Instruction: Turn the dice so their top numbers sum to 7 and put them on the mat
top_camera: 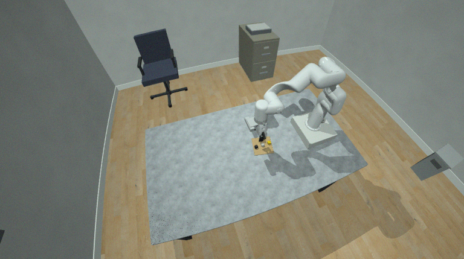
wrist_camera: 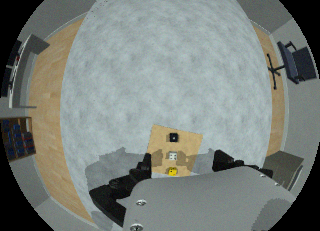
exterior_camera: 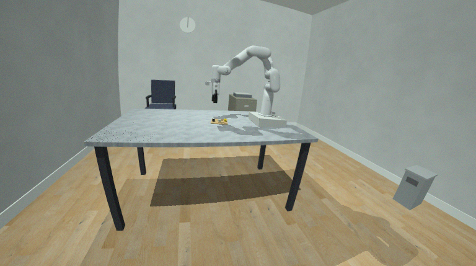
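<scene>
1. Claw (top_camera: 261, 137) (exterior_camera: 214, 101) (wrist_camera: 184, 162) is hanging spread, high over the mat (top_camera: 260, 151) (exterior_camera: 213, 123) (wrist_camera: 187, 134)
2. White (top_camera: 262, 145) (exterior_camera: 219, 120) (wrist_camera: 172, 155) is lying there; by wrist view, black (top_camera: 256, 147) (exterior_camera: 213, 120) (wrist_camera: 173, 137) is sitting at its 12 o'clock, yellow (top_camera: 269, 142) (exterior_camera: 225, 120) (wrist_camera: 172, 171) at 6

On the tan square mat (top_camera: 258, 151) (exterior_camera: 214, 123) (wrist_camera: 194, 140), three small dice lie in a row: a black die (top_camera: 255, 147) (exterior_camera: 213, 120) (wrist_camera: 173, 137) near one edge, a white die (top_camera: 262, 145) (exterior_camera: 219, 120) (wrist_camera: 172, 155) in the middle, a yellow die (top_camera: 269, 142) (exterior_camera: 225, 120) (wrist_camera: 172, 171) near the opposite edge; the numbers on top are too small to read surely
</scene>
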You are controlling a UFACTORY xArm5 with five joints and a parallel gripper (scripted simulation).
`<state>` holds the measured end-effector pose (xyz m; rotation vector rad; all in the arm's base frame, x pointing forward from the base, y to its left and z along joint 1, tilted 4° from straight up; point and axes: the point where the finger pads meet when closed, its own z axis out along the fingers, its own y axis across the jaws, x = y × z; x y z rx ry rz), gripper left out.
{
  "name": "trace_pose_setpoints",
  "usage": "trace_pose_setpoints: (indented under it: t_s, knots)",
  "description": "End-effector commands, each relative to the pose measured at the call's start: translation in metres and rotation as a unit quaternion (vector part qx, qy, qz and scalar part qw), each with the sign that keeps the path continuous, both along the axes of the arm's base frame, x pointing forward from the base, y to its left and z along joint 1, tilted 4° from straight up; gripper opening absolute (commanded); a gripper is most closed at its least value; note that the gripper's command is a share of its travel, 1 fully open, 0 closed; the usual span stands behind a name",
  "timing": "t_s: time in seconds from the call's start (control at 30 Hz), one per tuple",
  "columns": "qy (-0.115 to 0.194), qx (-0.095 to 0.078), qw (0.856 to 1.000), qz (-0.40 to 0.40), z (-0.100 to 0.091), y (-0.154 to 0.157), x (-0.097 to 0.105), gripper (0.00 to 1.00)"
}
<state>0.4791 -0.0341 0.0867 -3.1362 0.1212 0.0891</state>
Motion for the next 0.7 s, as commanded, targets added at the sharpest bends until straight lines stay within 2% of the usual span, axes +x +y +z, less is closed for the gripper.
trace_pose_setpoints:
  t_s: [0.0, 0.67]
  knots:
    - [-0.001, 0.0, 1.0, 0.0, 0.0177, 0.0004, 0.0018, 1.0]
    - [-0.001, 0.0, 1.0, 0.0, 0.0223, 0.0005, 0.002, 1.0]
